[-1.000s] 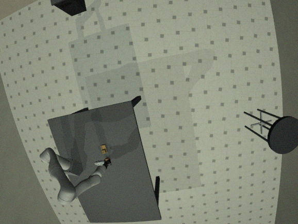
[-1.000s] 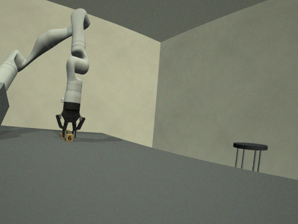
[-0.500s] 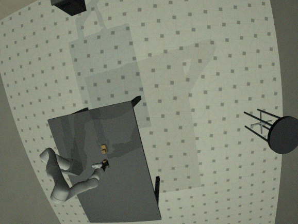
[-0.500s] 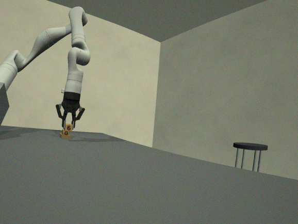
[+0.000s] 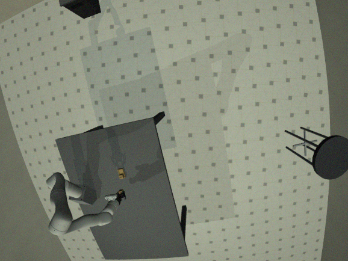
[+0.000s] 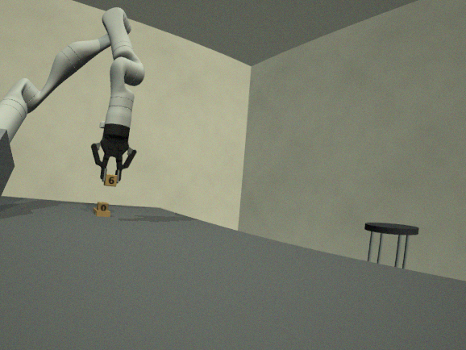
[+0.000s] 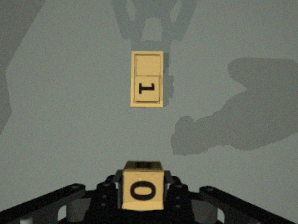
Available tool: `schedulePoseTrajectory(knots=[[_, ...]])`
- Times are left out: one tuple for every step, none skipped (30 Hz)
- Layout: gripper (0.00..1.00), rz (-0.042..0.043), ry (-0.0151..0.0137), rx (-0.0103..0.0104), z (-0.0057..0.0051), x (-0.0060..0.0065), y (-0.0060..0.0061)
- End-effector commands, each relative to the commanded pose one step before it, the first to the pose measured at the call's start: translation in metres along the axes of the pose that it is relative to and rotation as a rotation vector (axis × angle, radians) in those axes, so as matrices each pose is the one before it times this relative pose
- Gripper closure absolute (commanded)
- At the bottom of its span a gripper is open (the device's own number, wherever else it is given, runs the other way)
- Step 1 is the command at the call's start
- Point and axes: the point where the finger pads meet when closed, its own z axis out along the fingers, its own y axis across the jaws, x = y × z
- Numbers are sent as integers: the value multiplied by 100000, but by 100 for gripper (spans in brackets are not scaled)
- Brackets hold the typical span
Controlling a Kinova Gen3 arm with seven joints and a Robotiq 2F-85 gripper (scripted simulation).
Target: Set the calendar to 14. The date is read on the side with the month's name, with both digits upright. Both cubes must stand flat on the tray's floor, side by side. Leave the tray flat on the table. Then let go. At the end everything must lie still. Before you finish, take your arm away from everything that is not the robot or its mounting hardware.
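Gripper (image 5: 121, 193) (image 6: 111, 177) (image 7: 143, 181): fingers closed on a cube, pointing down, raised above the table.
Held cube (image 5: 120, 191) (image 6: 110, 180) (image 7: 143, 190): between the fingertips, clear of tray and table; a 6 faces the exterior view, a 0 shows to the wrist view.
Tray (image 5: 119, 169) (image 6: 102, 214) (image 7: 132, 80): flat on the table, near the held cube but apart from it; one compartment bare, the other filled.
Second cube (image 5: 121, 175) (image 6: 103, 207) (image 7: 147, 89): in the tray, at one end; 1 on top, 0 towards the exterior view.
Arm (image 5: 61, 207) (image 6: 118, 77): pale, bent high, reaching over the tabletop.
Table (image 5: 141, 222) (image 6: 226, 290) (image 7: 75, 125): dark grey, crossed by shadows.
Stool (image 5: 332, 157) (image 6: 391, 228): round dark seat, well apart from the table.
Floor (image 5: 265, 186): pale, dotted with small dark squares.

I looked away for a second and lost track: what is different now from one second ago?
The gripper has lifted the cube reading 6 up off the table. It was already held. The tray and stool stayed put.
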Motion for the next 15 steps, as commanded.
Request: schedulePoseTrajectory(knots=[[72,-124,-504,-404,-263,-98,140],[72,0,0,0,0,0,0],[72,0,0,0,0,0,0],[72,0,0,0,0,0,0],[72,0,0,0,0,0,0],[72,0,0,0,0,0,0],[72,-2,4,-10,-7,54,11],[72,-10,27,-58,-40,326,63],[72,-24,59,-120,-88,742,131],[72,-43,86,-155,-130,1184,171],[72,-65,95,-138,-152,1557,153],[72,-85,78,-66,-150,1795,73],[72,-97,36,37,-128,1857,-43],[72,-98,-17,132,-96,1737,-154],[72,0,0,0,0,0,0]])
